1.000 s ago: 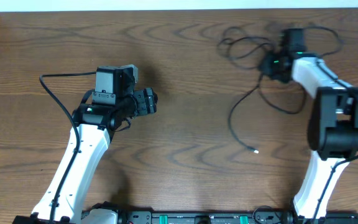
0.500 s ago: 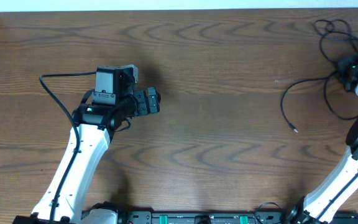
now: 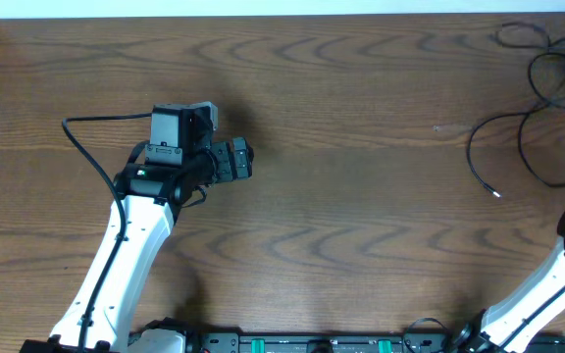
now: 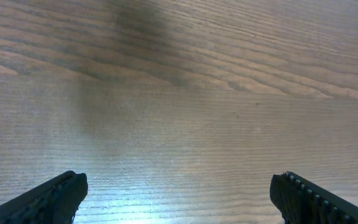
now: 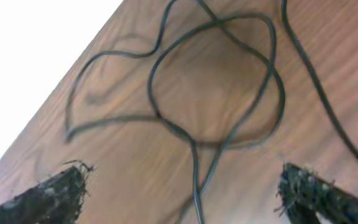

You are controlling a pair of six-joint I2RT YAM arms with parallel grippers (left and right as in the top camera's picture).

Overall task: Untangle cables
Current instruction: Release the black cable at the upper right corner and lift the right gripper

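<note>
Moved: cables (image 5: 193, 144) and right gripper (image 5: 184, 179) have shifted along the far edge into the far right corner over the last second; the left gripper has opened a little wider.
Right gripper: fingers spread wide. Two blurred black strands run down between them and out of the bottom of the wrist view, with neither finger pressing on them.
Left gripper (image 4: 179, 182): fingers spread wide, with only bare wood between and beyond them.
Cables: thin black loops cross one another just past the right fingertips, lying on the wood beside the far edge.
Plug end (image 3: 497, 193): a loose tail curves out of the tangle toward the middle of the right edge and ends here, flat on the table (image 3: 361, 98).
Right arm (image 3: 547, 279): rises from the near right corner and is mostly cut off by the right edge in the overhead view.
Left arm (image 3: 130, 240): reaches from the near edge to left of centre, well apart from the cables.
</note>
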